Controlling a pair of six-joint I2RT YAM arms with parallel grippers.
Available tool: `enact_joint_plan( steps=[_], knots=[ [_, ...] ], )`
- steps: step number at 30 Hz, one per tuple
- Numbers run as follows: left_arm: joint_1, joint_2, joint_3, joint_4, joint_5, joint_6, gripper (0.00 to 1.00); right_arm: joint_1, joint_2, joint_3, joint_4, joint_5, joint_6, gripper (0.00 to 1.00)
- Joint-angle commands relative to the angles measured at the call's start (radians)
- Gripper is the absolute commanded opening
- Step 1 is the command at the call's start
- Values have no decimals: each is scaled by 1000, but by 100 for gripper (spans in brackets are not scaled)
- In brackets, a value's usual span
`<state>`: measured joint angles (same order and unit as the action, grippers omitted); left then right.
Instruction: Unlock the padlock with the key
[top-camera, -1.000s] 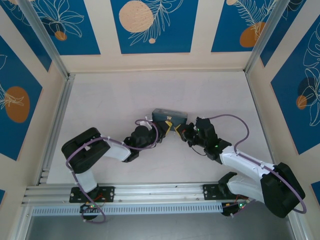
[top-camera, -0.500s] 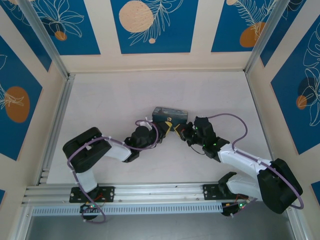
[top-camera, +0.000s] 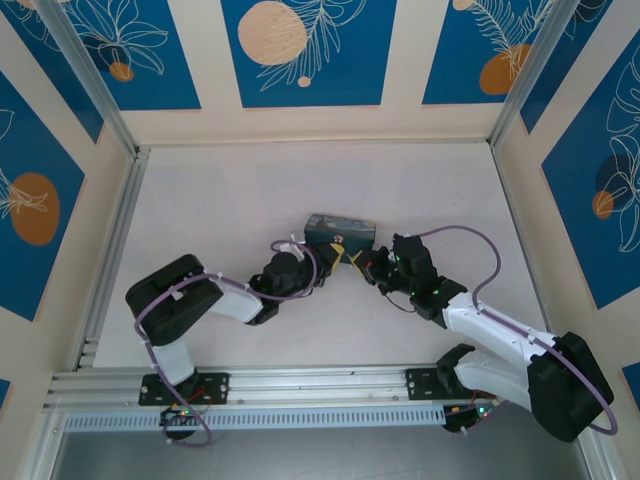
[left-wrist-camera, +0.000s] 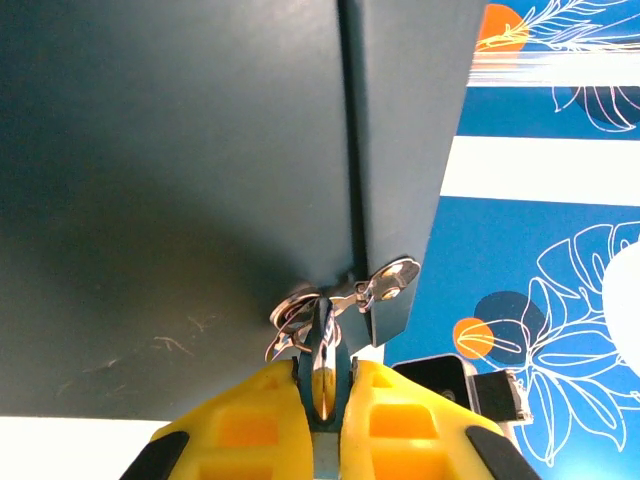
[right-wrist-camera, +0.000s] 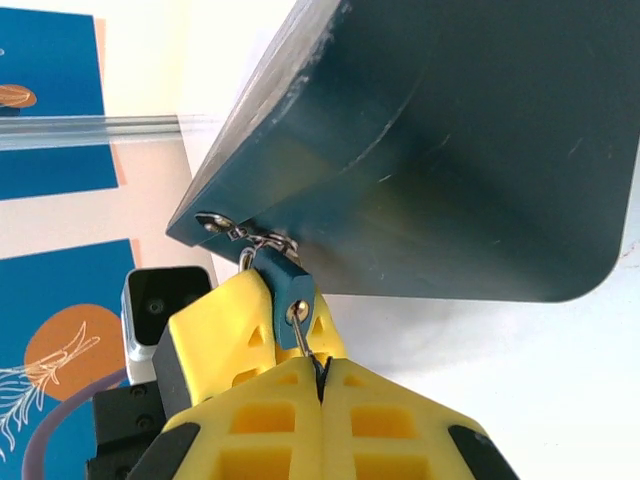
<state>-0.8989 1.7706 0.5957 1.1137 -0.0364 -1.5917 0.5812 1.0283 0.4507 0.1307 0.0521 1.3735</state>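
The small blue-grey padlock (right-wrist-camera: 283, 287) hangs from the metal hasp (right-wrist-camera: 240, 235) on the dark-blue tin (right-wrist-camera: 450, 130). In the left wrist view my left gripper (left-wrist-camera: 322, 378) is shut on the padlock (left-wrist-camera: 322, 345) and grips its body between the yellow fingers, just under the hasp (left-wrist-camera: 388, 280). My right gripper (right-wrist-camera: 320, 380) is shut on the key (right-wrist-camera: 307, 340). The key's thin shank runs up into the keyhole on the padlock's end face. In the top view the two grippers, left (top-camera: 333, 257) and right (top-camera: 357, 262), meet tip to tip at the tin's (top-camera: 340, 231) near side.
The tin stands mid-table on the white surface (top-camera: 250, 190). Blue patterned walls and aluminium rails (top-camera: 110, 250) enclose the table on all sides. The left finger (right-wrist-camera: 215, 325) sits right behind the padlock in the right wrist view.
The right arm's elbow and forearm shifted slightly; the grippers stay together at the tin with both grips unchanged.
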Motion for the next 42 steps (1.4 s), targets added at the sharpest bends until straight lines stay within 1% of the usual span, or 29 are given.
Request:
enact_joint_plan(
  steps=[1,5,19,32,36,42],
  knots=[
    [-8,3,1,21,-1,-5,0,-3,-19,32,-63,-23,-74,0],
    [-7,2,3,17,1,-4,0,-3,-6,48,-72,-32,-103,0],
    [-8,1,9,12,4,-2,0,-7,80,103,-30,-41,-110,0],
    [-8,3,9,20,7,-11,0,-30,113,105,14,-42,-95,0],
    [-9,3,13,23,13,-13,0,-32,122,98,55,-44,-95,0],
    [-9,2,19,39,16,-23,0,-32,121,42,179,-39,-97,0]
  ],
)
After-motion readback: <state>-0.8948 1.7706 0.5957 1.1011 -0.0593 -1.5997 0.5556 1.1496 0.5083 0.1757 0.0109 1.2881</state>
